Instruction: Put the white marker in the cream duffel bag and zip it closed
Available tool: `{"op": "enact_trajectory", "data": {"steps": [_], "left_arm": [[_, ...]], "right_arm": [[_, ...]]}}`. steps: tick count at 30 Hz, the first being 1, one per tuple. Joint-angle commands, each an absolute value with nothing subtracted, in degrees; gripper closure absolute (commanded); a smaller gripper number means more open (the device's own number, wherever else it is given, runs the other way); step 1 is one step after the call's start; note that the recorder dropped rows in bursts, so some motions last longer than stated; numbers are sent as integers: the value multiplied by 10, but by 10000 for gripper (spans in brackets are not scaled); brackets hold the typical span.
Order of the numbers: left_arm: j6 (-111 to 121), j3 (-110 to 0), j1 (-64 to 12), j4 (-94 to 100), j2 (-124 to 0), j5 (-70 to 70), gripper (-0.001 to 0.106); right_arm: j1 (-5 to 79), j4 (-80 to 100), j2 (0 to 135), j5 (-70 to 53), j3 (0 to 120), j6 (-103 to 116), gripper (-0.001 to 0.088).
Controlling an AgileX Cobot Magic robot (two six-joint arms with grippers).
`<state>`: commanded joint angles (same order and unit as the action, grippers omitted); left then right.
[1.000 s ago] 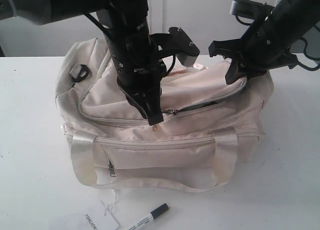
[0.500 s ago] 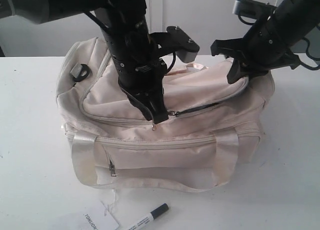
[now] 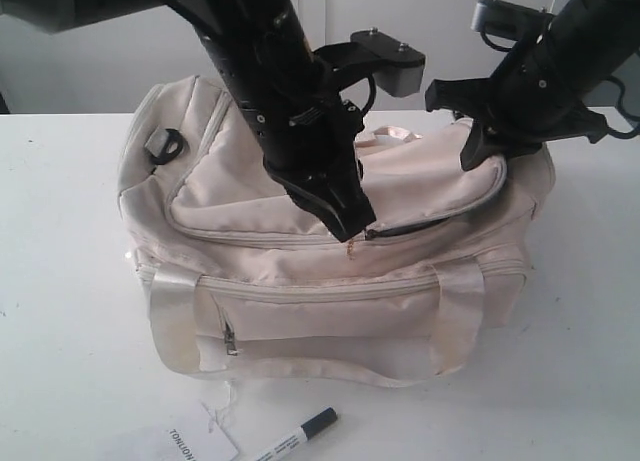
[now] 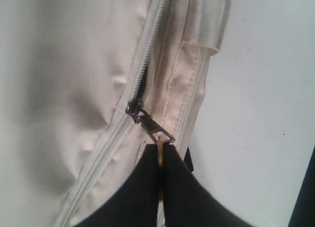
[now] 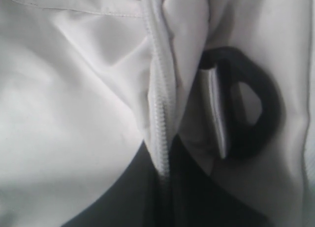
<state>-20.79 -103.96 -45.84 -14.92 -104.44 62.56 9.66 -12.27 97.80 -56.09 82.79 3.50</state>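
White bench (image 3: pixel 60 281), exterior view: the cream duffel bag (image 3: pixel 300 311) stands under both jaws. The white marker (image 3: pixel 297 437) lies on the bench beside a paper tag (image 3: pixel 190 446), well apart from either; insertion is not done, nor zipping. Left wrist view: left jaws clenched on the gold ring pull (image 4: pixel 160 149); the top zipper (image 4: pixel 140 89) gapes beyond the slider. Right wrist view: right jaws clenched on the bag's zipper seam, beside a black D-ring (image 5: pixel 256 113).

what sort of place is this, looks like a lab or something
Probably a robotics lab or test bench: a white table, a plain wall behind it, and two black robot arms, left and right, working on a bag.
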Motion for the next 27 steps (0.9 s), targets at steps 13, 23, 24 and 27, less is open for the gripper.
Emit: {"op": "enact_trajectory", "data": {"steps": [13,23,24,27], "left_arm": [[-196,-1040,-458,-181,-1044,576,1053],[-196,-1040,-458,-179,-1044,576,1053],[-196,-1040,-458,-179,-1044,576,1053],[-196,-1040,-458,-179,-1044,576,1053]], "right_arm": [[97,-120,978,-575,828,32,854],[97,-117,967,-594,828,38,500],[96,-114,962,-595,828,38,496],[84,-113,948,-606,828,41,496]]}}
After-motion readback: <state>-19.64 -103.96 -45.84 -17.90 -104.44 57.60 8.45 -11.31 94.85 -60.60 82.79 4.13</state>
